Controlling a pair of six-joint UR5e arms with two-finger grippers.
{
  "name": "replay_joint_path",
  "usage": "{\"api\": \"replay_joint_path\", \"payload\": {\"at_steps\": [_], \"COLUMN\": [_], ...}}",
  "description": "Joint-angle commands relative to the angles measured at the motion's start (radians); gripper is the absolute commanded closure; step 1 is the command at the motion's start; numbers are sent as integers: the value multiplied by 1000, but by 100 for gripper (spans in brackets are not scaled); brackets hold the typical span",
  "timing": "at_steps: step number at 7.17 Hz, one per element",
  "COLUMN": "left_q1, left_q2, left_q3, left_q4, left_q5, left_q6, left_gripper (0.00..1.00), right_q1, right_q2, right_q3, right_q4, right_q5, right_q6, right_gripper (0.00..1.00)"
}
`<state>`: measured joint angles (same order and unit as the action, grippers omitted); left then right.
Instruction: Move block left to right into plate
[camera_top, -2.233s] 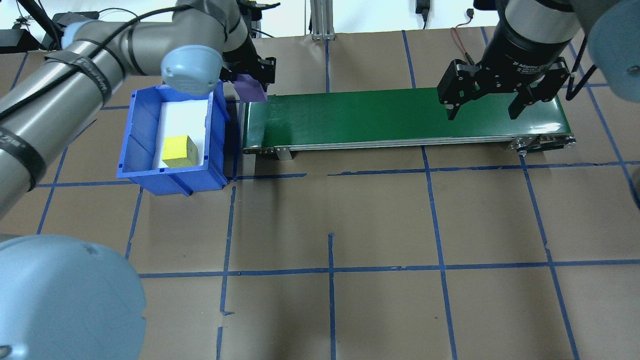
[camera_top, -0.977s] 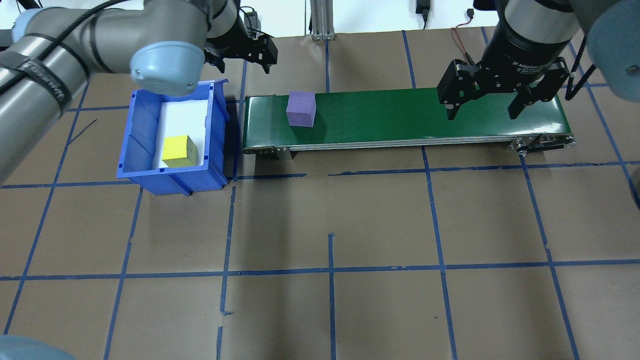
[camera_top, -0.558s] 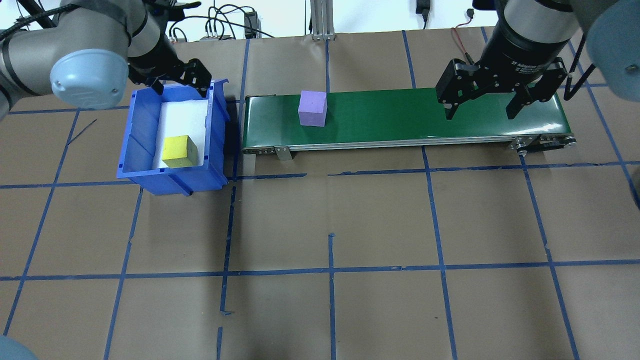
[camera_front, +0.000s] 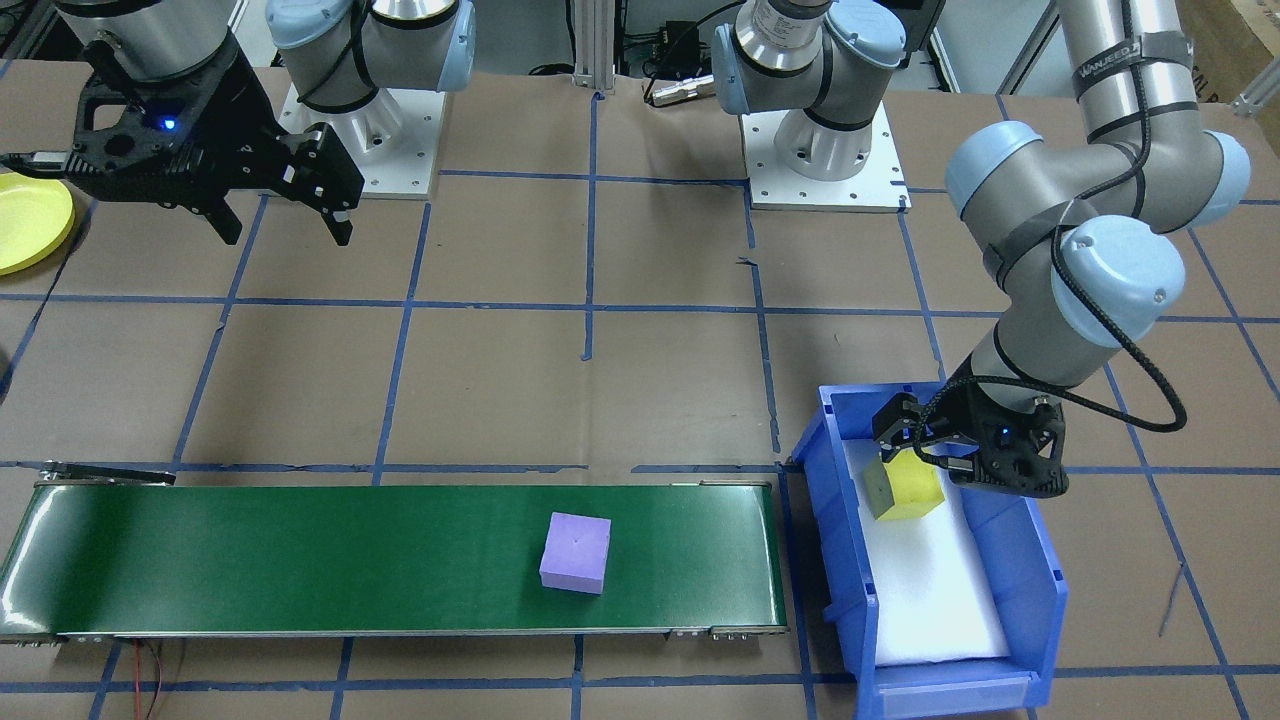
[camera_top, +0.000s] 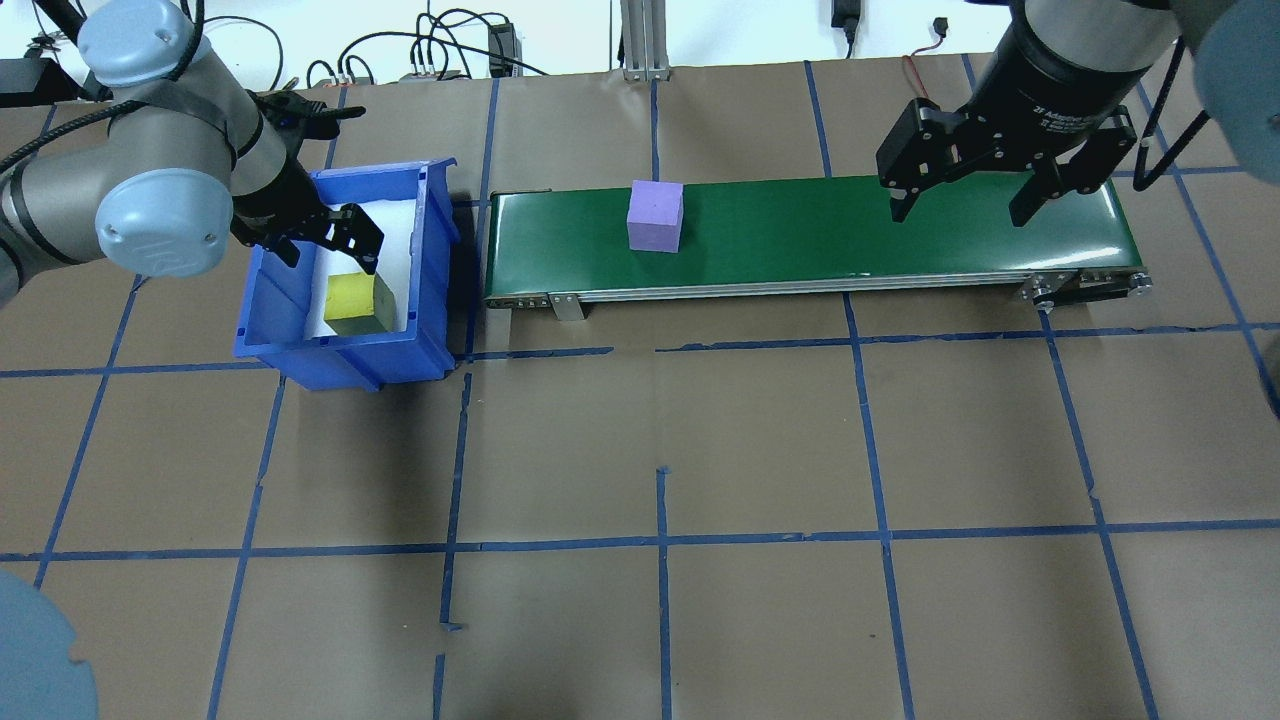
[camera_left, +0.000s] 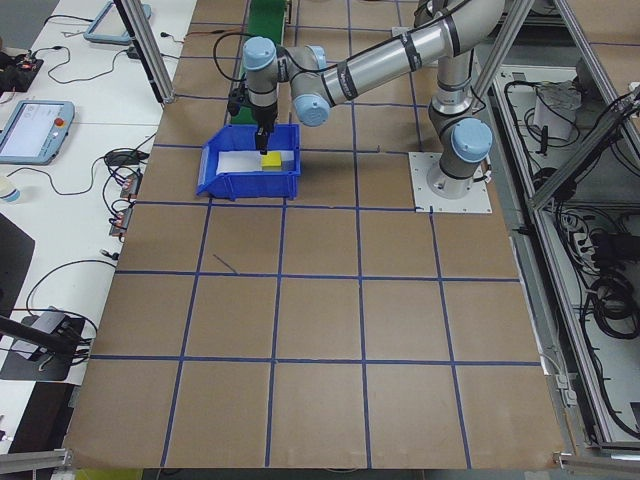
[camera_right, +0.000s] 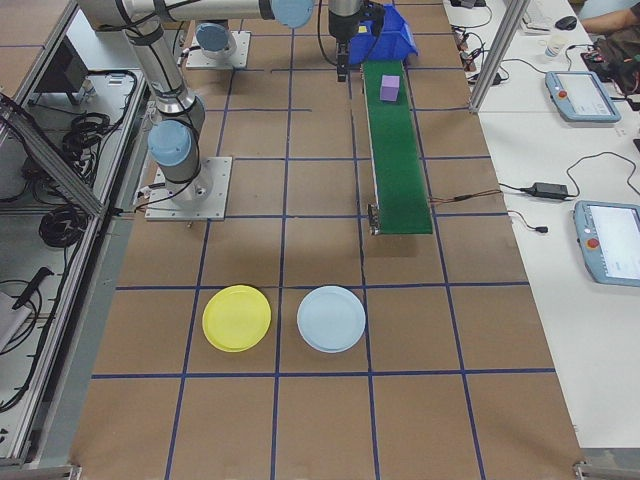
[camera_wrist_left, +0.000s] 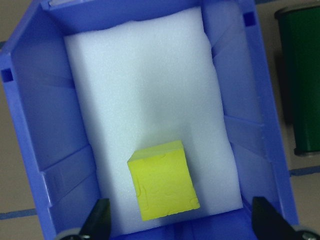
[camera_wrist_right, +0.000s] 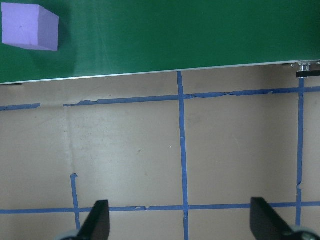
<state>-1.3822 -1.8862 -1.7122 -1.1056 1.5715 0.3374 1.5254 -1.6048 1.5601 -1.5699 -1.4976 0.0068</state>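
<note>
In the overhead view, nearest the camera, bare brown table (camera_top: 660, 430) marked with blue tape lines is seen. Beyond it stands the blue bin (camera_top: 270, 335), lined with white foam, with the yellow block (camera_top: 350, 303) resting in its near end. The left gripper (camera_top: 322, 245) is held just above that block, fingers spread wide and nothing between them; in the left wrist view the block (camera_wrist_left: 162, 180) lies between the two fingertips (camera_wrist_left: 100, 217), apart from both.

Just beside the bin runs the green conveyor belt (camera_top: 900, 240). The purple block (camera_top: 655, 215) sits upright on it, in the half nearer the bin, touched by no gripper. Over the bare table beside the belt the right gripper (camera_top: 965, 205) is held, fingers wide apart and empty; in its wrist view the purple block (camera_wrist_right: 30, 27) shows at the upper left corner, well off from the fingers.

The yellow plate (camera_right: 236, 318) lies beyond the belt's end on the right arm's side, beside a pale blue plate (camera_right: 331, 319), and holds nothing.

The step in hand is judged to be twofold: one block is on the belt awaiting collection, and a second is being lined up for pickup. Next, a descent and closure around the yellow block is called for, with the bin wall avoided, while the right gripper must be centred over the purple block before closing.
</note>
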Motion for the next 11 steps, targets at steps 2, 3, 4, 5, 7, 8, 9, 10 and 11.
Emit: {"api": "replay_joint_path", "payload": {"at_steps": [2,3,4,5,7,8,9,10,11], "left_q1": [2,2,2,2,2,0,-8,-40,-107], "left_q2": [-123,-134,-154,-159,-131,-95,-58,-33,-25], "left_q3": [-3,-3,-6,0,23,49,106,199,291], "left_q4": [27,36,36,36,35,23,-34,-75,-199], "left_q5": [5,7,5,5,7,5,-2,-7,-1], "left_q6": [2,0,0,0,-1,-59,-146,-158,-188], "left_gripper": [0,0,2,13,46,47,47,47,47], "right_q1": [-138,-201,-271,-351,-373,-373,-373,-373,-373], "right_q2": [43,92,126,164,311,375,432,497,503], "right_q3": [-17,-53,-89,-81,-113,-135,-165,-193,-180], "right_q4": [-71,-106,-110,-102,-124,-154,-218,-237,-230], "right_q5": [105,176,201,201,198,198,203,214,214], "right_q6": [-115,-192,-264,-383,-396,-404,-415,-432,-430], "right_gripper": [0,0,0,0,0,0,0,0,0]}}
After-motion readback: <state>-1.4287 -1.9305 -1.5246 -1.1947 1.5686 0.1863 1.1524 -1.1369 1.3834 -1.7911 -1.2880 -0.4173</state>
